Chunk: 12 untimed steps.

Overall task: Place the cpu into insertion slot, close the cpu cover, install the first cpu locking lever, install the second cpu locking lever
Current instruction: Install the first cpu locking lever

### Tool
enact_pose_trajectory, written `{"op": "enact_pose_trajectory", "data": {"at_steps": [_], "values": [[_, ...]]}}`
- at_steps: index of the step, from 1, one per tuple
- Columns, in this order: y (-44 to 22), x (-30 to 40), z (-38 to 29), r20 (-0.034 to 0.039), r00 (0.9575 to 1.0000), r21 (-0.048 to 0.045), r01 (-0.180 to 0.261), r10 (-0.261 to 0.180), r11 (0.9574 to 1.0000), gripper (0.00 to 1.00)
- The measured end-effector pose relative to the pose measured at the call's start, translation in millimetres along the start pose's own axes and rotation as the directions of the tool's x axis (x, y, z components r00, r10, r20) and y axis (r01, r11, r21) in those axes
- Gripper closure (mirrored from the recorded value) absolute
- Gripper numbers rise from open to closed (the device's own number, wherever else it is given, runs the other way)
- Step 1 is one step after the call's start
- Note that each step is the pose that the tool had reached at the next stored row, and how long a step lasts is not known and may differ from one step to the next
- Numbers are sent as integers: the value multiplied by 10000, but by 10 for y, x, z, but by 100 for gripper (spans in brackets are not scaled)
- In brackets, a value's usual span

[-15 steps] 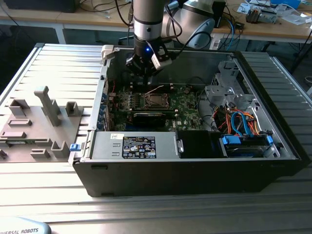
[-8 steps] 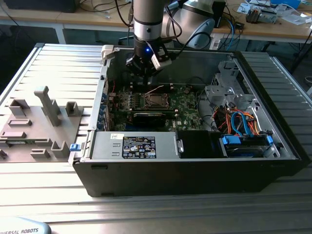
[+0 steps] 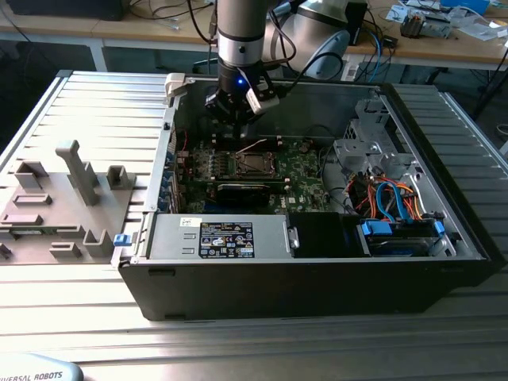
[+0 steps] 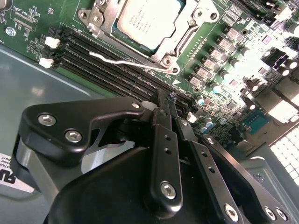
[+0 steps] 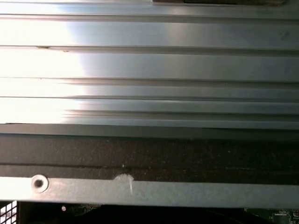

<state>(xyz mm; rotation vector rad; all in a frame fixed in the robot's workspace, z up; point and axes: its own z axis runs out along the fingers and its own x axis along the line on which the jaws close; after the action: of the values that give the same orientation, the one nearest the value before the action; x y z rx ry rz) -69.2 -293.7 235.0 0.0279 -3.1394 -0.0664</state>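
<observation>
In the second wrist view the cpu, silvery-grey on top, lies in the insertion slot on the green board. The cpu cover lies flat around its edges. A thin silvery locking lever runs along one side of the socket, over the long black card slots. My gripper hovers above those slots, a little off the socket, its black fingers shut with nothing between them. In the exterior view the gripper hangs above the board just behind the insertion slot.
The open computer case lies on a ribbed metal table. A power supply fills its front, and a drive cage with blue cables stands at the exterior view's right. A grey fixture plate sits outside the case on the left.
</observation>
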Motion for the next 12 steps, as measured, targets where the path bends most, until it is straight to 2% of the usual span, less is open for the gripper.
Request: {"op": "enact_pose_trajectory", "data": {"at_steps": [12], "values": [[28,0,16,0,10000,0,0,0,10000,89]]}}
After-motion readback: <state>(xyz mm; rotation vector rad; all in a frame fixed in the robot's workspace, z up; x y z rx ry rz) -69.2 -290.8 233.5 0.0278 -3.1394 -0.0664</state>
